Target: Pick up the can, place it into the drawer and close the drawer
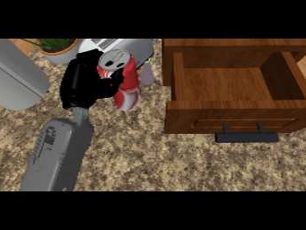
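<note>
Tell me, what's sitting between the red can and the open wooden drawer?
A small pale grey-lilac object: the head view shows it between the can and the drawer.

- Speckled brown-and-beige granite counter top [155, 157]: carries all items.
- Open brown wooden drawer unit [238, 114], dark bar handle: at right.
- Terracotta pot with green plant [57, 50]: at top left.
- Grey rounded object [9, 76]: at left edge.
- Silver toaster [125, 45]: at top centre.

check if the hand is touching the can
Touching. The head view shows the left hand with its black fingers curled round the red can, overlapping its side with no gap.
</note>
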Robot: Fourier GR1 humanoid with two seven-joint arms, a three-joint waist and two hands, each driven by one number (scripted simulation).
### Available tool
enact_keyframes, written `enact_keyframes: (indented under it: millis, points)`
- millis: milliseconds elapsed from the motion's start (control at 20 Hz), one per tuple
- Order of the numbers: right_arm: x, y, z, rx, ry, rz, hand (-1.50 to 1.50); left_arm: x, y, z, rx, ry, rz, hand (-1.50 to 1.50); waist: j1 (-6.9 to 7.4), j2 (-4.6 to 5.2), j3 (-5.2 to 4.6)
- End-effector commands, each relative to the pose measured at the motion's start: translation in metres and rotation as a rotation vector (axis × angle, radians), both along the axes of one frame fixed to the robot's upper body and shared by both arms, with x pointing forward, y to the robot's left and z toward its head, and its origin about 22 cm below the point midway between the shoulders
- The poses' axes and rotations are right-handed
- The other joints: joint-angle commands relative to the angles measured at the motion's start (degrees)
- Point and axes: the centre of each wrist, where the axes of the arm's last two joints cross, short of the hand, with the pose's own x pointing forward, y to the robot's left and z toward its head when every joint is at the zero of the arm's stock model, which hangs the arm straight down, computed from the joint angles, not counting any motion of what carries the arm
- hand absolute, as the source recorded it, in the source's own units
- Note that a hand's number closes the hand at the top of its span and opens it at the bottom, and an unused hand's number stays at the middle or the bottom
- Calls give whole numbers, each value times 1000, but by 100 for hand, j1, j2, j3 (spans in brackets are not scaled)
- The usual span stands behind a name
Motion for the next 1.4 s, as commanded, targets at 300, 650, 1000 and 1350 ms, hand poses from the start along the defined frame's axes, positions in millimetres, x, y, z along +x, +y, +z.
enact_keyframes:
  millis: [300, 650, 1000, 1350]
  points:
    - [-3, 1, 8, 3, -7, 7, -150, 32, -42, 64, 23, -12, -19, 150, -36, 10, -1]
    - [10, 6, 6, 1, 3, 21, -150, 40, -91, 80, 33, -37, -19, 150, -61, 20, -1]
    - [13, -7, -7, 18, -26, 28, -150, 62, -120, 108, 55, -14, -9, 150, -117, 32, 3]
    - [28, 13, -7, 20, -3, 46, -150, 67, -146, 103, 105, -23, -23, 150, -161, 52, 4]
